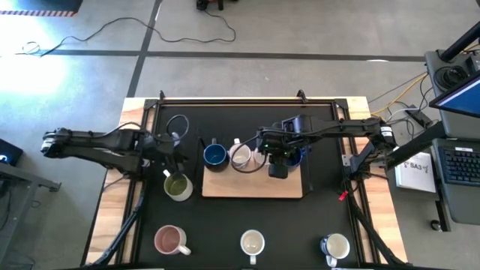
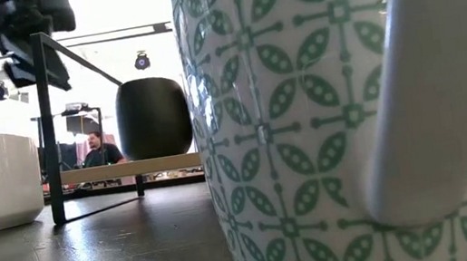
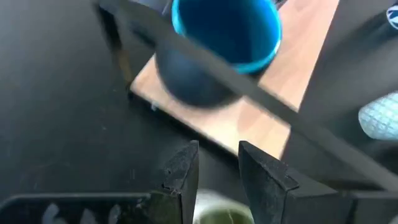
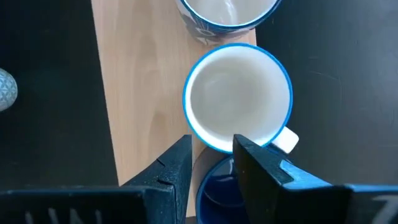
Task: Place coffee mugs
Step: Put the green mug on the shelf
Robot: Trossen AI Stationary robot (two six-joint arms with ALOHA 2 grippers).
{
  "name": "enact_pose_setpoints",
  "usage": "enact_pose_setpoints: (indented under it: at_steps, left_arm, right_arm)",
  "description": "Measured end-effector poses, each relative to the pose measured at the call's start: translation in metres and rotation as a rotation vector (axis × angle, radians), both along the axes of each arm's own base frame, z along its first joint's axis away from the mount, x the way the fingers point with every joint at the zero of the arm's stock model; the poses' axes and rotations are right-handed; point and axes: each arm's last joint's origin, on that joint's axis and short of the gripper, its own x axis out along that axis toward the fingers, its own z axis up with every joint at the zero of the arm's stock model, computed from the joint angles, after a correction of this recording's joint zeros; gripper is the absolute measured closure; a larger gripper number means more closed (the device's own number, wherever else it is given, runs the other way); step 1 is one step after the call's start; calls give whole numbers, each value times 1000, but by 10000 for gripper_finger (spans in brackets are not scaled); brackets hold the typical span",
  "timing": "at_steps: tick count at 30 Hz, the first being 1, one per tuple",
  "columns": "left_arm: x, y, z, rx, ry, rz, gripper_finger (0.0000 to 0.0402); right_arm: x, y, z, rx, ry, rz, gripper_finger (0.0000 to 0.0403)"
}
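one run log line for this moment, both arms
left gripper: open above olive green mug | right gripper: open over blue mug on wooden board | pink mug: front row

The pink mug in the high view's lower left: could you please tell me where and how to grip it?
Probably the rim wall, from straight above, one finger inside. The pink mug stands upright, mouth up, apart from the others; its handle points toward the white mug, so take the rim opposite that handle.

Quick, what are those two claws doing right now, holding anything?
Left gripper: open, above the green mug, holding nothing.
Right gripper: open, above a blue mug, holding nothing.
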Motion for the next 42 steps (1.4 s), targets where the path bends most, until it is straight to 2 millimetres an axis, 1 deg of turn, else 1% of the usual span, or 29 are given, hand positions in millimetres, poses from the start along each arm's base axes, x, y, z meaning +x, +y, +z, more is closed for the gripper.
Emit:
enact_pose_setpoints:
  at_steps: [2,6,13,19,22,27,34,38,42]
  left_arm:
    - [-4,-2,-2,-29,53,28,306]
    - [-1,-12,-7,-111,90,36,306]
    - [5,-37,-17,-216,172,32,306]
    - [12,-61,-27,-266,257,52,306]
    - [17,-70,-35,-259,315,62,306]
    - [28,-82,-40,-237,365,54,306]
    - [43,-89,-52,-180,435,45,306]
    - [47,-91,-60,-149,474,35,306]
    - [49,-92,-64,-122,490,18,311]
  right_arm:
    - [0,0,0,0,0,0,298]
    - [0,0,0,0,1,0,293]
    - [-2,0,-1,0,20,0,292]
    - [-2,0,-1,0,21,0,285]
    - [-2,0,-1,-1,21,4,285]
    - [-2,0,-1,-2,21,8,287]
    - [-2,0,-1,-2,21,8,286]
    - [-2,0,-1,-2,21,8,291]
    - [-2,0,-1,-2,21,8,291]
